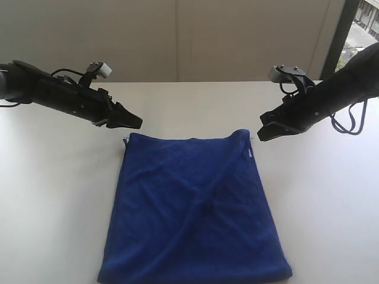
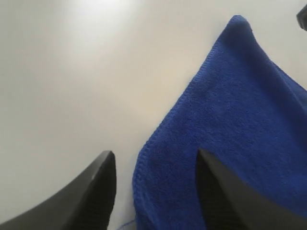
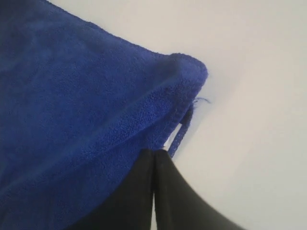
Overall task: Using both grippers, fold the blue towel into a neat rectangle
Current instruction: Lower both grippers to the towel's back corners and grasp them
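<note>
Left end effector (image 1: 136, 123) apart at eleven o'clock, right end effector (image 1: 262, 135) together at one; royal-blue plush towel (image 1: 189, 207) seemingly half folded

A white table (image 1: 53, 195) fills the scene, soft glare on its top. Behind the table's far edge stands a beige panelled wall (image 1: 118, 41) (one vertical seam (image 1: 177, 41) shows). Beyond the table's far right corner, a dark-framed window (image 1: 367, 23) admits daylight.

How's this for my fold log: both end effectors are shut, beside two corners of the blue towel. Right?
Only the right end effector is shut. The left wrist view shows the left end effector open, fingers apart. Both are beside corners of the blue towel.
</note>
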Available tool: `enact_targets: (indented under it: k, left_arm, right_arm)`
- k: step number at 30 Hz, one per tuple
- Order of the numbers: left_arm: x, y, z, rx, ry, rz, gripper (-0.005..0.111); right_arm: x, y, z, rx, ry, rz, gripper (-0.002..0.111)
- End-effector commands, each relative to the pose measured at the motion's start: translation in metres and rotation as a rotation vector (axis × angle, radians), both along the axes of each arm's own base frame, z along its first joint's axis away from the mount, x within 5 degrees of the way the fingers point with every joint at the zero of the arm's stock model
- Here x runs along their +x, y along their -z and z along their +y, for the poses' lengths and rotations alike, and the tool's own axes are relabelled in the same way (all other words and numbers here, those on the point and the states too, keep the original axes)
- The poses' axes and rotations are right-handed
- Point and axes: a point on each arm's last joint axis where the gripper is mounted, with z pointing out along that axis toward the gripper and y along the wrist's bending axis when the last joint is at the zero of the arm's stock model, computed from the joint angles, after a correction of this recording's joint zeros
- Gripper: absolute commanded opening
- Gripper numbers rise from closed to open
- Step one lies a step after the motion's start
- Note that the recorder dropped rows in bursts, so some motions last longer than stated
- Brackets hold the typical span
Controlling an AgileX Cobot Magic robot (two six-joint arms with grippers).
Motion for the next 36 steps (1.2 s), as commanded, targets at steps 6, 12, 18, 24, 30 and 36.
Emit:
enact_targets:
  k: [6, 12, 18, 24, 30, 36]
  left_arm:
    - [0.001, 0.014, -0.007, 0.02, -0.002, 0.014, 0.056]
    - [0.0, 0.021, -0.008, 0.014, 0.007, 0.038, 0.055]
    - [0.0, 0.022, -0.008, 0.012, 0.007, 0.041, 0.03]
    - [-0.002, 0.022, -0.008, 0.003, 0.026, 0.049, 0.005]
    - [-0.006, 0.019, -0.01, -0.02, 0.073, 0.068, 0.0]
    - [-0.011, -0.014, -0.012, -0.053, 0.134, 0.025, 0.0]
  right_arm:
    - [0.001, -0.003, -0.002, -0.001, -0.001, -0.02, 0.0]
    - [0.001, -0.003, -0.002, -0.001, -0.001, -0.02, 0.0]
    - [0.002, -0.003, -0.002, -0.005, 0.003, -0.024, 0.0]
    - [0.003, -0.003, -0.003, -0.011, 0.012, -0.033, 0.0]
    - [0.007, -0.003, -0.006, -0.035, 0.044, -0.065, 0.001]
    - [0.022, 0.004, -0.007, -0.023, 0.107, -0.153, 0.043]
